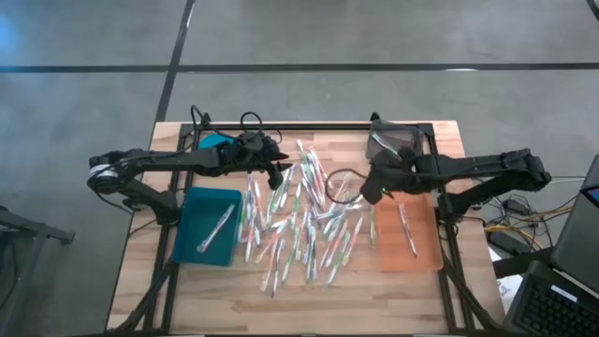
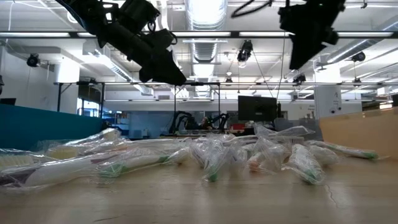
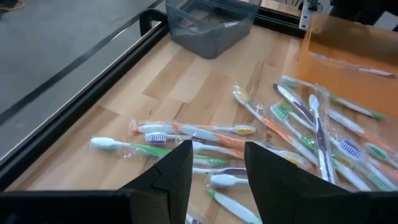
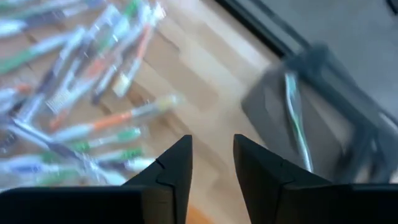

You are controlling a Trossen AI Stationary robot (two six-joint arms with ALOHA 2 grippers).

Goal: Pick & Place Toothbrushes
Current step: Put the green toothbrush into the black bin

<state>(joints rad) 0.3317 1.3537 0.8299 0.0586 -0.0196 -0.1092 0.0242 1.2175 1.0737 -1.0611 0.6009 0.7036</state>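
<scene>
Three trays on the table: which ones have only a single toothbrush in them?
The grey tray at the table's far edge, by the right arm: the right wrist view shows one green-striped toothbrush inside. The teal tray and orange tray each hold just one too.

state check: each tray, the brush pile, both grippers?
teal tray: holds one toothbrush
orange tray: holds one toothbrush
grey tray: holds one toothbrush
toothbrush pile: loose, wrapped, mid-table
left gripper: open, empty, above pile
right gripper: open, empty

The toothbrushes (image 1: 299, 220) lie heaped between two trays (image 1: 208, 227) (image 1: 408, 236), each holding perhaps one.
</scene>
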